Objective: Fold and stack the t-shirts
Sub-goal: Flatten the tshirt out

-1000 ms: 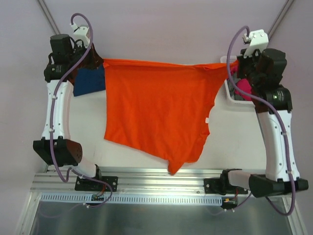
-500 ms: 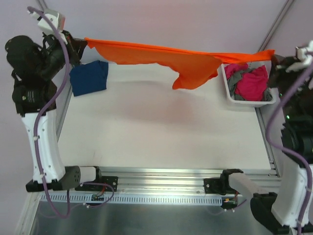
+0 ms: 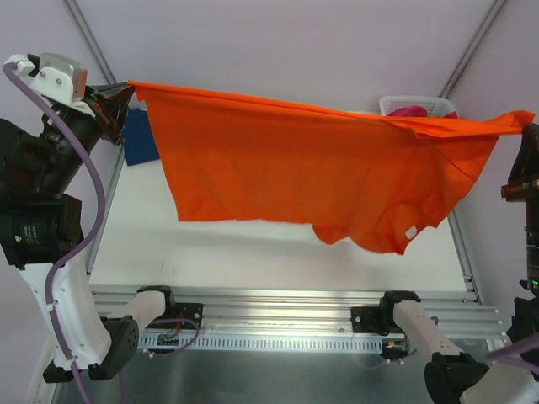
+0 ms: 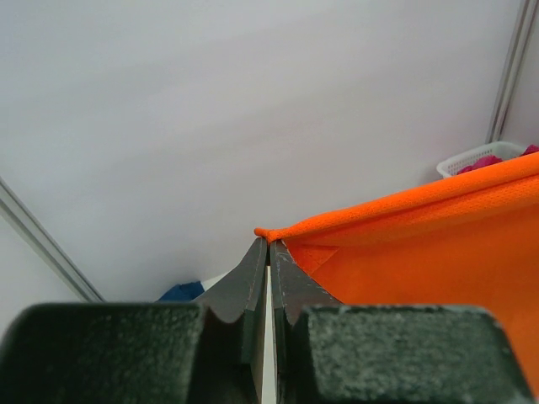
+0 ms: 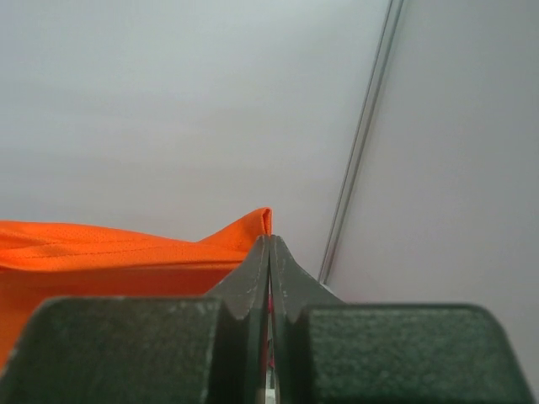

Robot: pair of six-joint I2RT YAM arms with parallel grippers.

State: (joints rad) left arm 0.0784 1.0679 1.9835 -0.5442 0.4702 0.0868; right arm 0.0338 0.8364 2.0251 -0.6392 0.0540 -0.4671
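Pale lilac walls enclose a white table (image 3: 253,252), with an aluminium rail (image 3: 278,305) along its 6 o'clock edge, where both arm bases are bolted.

Item 1: the orange t-shirt (image 3: 337,177) hangs in the air above the table, spread broadside between the two arms. Its upper edge is drawn taut from 10 o'clock to 3 o'clock in the top view. The body drapes below that edge, and the lowest fold sags at about 4 o'clock. A small white label (image 3: 410,231) shows near that fold.

Item 2: the left gripper (image 3: 126,87) is raised at 10 o'clock. In the left wrist view its jaws are pressed together, clenched on the corner of the orange t-shirt (image 4: 438,252), which runs off towards 3 o'clock from the left gripper (image 4: 268,244).

Item 3: the right gripper (image 3: 529,128) is at 3 o'clock, partly cut off by the frame edge. In the right wrist view the right gripper (image 5: 268,241) is likewise clenched, pinching a corner of the orange t-shirt (image 5: 109,252), which extends towards 9 o'clock.

Item 4: a navy blue t-shirt (image 3: 140,139) lies on the table at 10 o'clock, largely hidden behind the orange cloth.

Item 5: a white slotted basket (image 3: 417,104) sits at 1 o'clock, only its rim visible, with magenta cloth (image 3: 410,110) showing inside it.
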